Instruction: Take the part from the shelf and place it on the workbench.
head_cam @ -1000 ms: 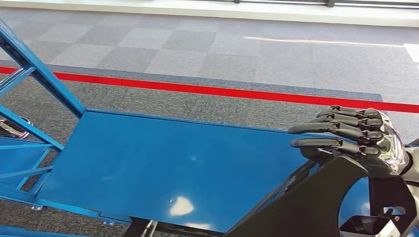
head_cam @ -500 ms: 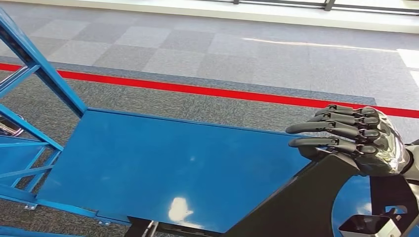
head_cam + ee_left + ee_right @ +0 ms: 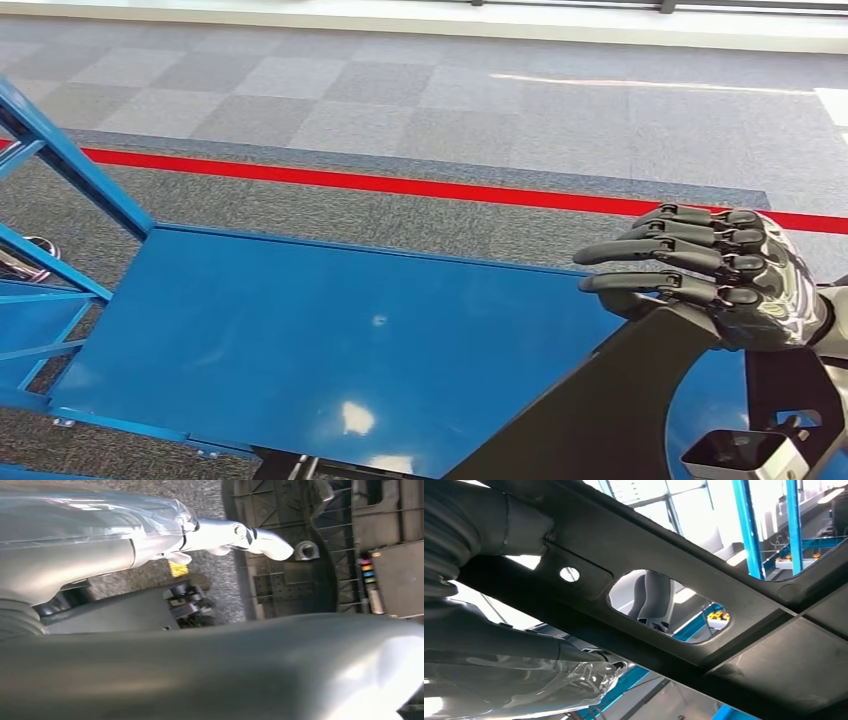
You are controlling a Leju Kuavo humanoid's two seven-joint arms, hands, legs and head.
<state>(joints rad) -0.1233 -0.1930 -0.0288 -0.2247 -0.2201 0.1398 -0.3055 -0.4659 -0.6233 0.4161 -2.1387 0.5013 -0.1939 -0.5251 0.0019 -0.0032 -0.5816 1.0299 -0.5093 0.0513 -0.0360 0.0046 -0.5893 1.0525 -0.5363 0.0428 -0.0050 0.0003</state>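
**Part carried over the blue workbench, not yet set down**

The part (image 3: pixel 610 410), a large flat black panel with cut-outs, sits low in your head view, held by the right hand (image 3: pixel 715 275), whose dark fingers are curled over its upper edge. The right wrist view shows the panel (image 3: pixel 704 625) close up, ribbed and with an oval opening. Against the picture a second ago, the whole scene has slid a little: the blue workbench (image 3: pixel 330 340) and the red floor line (image 3: pixel 350 180) now lie slightly differently in frame, which points to the camera turning, not the bench moving. The hand and panel keep nearly the same spot in frame. You are lining up with the bench; lowering is still ahead, I judge. The left hand (image 3: pixel 240 535) hangs by the robot's side, and you cannot tell whether it is spread or closed.
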